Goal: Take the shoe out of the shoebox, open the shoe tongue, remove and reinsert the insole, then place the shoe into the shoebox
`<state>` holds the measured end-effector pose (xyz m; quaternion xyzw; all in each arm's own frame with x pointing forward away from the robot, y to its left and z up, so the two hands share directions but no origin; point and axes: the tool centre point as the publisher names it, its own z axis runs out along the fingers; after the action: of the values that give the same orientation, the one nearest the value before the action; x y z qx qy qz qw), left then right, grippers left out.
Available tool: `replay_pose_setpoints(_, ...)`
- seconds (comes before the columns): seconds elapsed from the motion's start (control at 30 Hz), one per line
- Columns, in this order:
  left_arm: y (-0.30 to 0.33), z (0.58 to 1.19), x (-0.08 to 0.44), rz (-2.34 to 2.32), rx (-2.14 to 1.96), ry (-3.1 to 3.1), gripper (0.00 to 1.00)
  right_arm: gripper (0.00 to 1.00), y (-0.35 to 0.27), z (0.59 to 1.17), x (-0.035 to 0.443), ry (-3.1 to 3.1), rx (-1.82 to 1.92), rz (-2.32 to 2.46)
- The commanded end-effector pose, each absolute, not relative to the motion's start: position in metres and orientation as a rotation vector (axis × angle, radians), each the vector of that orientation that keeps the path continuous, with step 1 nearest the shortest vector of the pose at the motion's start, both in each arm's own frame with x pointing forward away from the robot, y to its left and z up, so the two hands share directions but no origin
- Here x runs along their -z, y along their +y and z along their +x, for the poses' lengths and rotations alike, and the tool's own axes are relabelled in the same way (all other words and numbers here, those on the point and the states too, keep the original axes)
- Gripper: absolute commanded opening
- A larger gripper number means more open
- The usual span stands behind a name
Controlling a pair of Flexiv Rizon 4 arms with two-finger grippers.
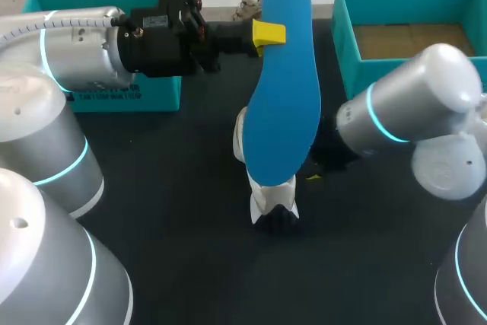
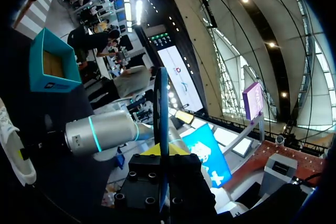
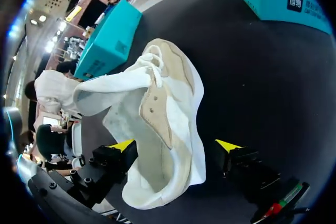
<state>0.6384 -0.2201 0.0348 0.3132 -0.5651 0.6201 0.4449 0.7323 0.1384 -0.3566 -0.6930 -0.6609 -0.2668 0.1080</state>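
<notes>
My left gripper (image 1: 268,33) is shut on a blue insole (image 1: 285,89) and holds it up above the table, over the shoe. In the left wrist view the insole (image 2: 161,103) shows edge-on between the fingers. The white shoe (image 1: 270,199) lies on the dark table under the insole, tongue pulled open. In the right wrist view the shoe (image 3: 157,124) lies with its heel end between the spread fingers of my right gripper (image 3: 174,148), which is open. My right arm (image 1: 396,119) comes in from the right; the insole partly hides its gripper in the head view.
The open teal shoebox (image 1: 344,36) stands at the back right. A second teal box (image 1: 152,100) sits at the back left, behind my left arm. The table is dark cloth (image 1: 183,211).
</notes>
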Motion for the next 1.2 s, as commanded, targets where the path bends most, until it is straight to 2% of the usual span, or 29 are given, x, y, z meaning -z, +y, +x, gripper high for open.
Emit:
replay_pose_setpoints(0.03,-0.220,0.637,-0.033,0.778,-1.538,-1.401,0.00,1.00,0.127,0.727,0.352,-1.926,0.815,-2.010)
replay_pose_setpoints(0.3,-0.220,0.637,-0.033,0.778,-1.538,-1.401,0.00,1.00,0.127,0.727,0.352,-1.926,0.815,-2.010)
replay_pose_setpoints(0.73,-0.220,0.637,-0.033,0.778,-1.538,-1.401,0.00,1.00,0.139,0.739,0.263,-1.638,1.109,-1.534)
replay_pose_setpoints(1.2,-0.220,0.637,-0.033,0.778,-1.538,-1.401,0.00,1.00,0.123,0.743,0.221,-1.452,1.226,-1.323)
